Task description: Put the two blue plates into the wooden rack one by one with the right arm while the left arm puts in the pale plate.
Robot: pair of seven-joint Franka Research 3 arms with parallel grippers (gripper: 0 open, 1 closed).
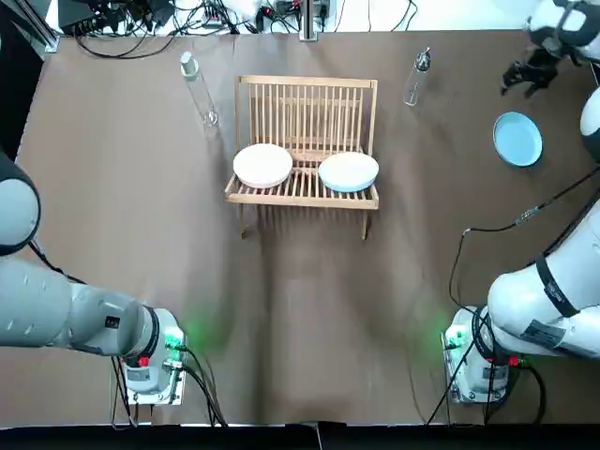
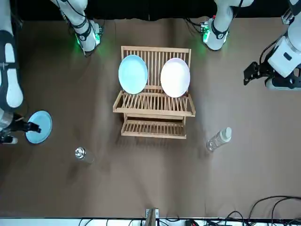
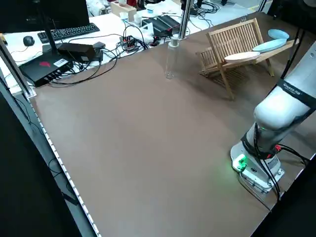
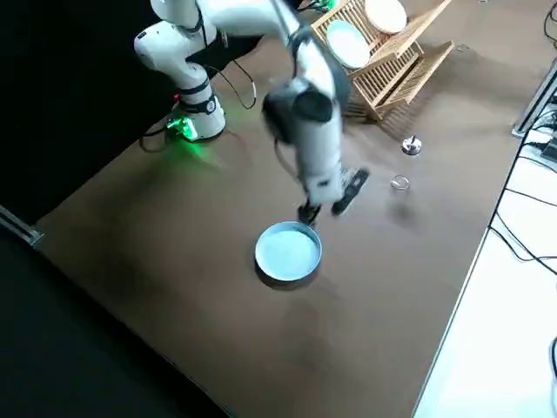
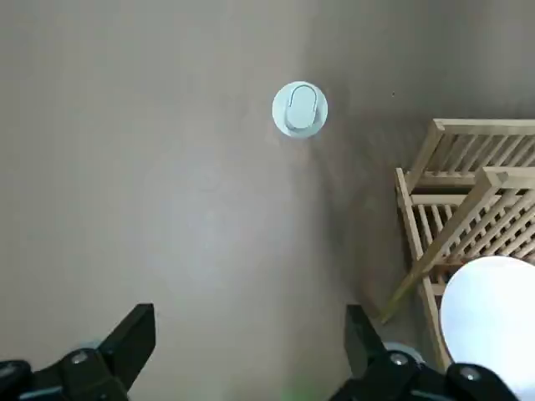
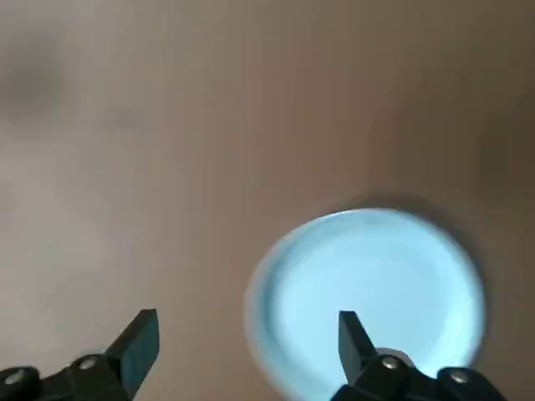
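The wooden rack point(image 1: 305, 94) stands mid-table. A pale plate point(image 1: 262, 165) leans in its left half and a blue plate point(image 1: 349, 172) in its right half. The second blue plate point(image 1: 517, 138) lies flat on the table at the far right. My right gripper point(image 1: 527, 75) hovers open just beyond that plate; its wrist view shows the blue plate point(image 6: 368, 292) under the open fingers of the right gripper point(image 6: 242, 347). My left gripper point(image 5: 251, 342) is open and empty, high above the table left of the rack point(image 5: 468, 217), well away from the pale plate point(image 5: 493, 309).
A clear bottle point(image 1: 199, 89) lies left of the rack and a smaller one point(image 1: 417, 77) to its right. Cables and electronics point(image 3: 74, 49) crowd the far edge. Both arm bases point(image 1: 150, 370) sit at the near edge.
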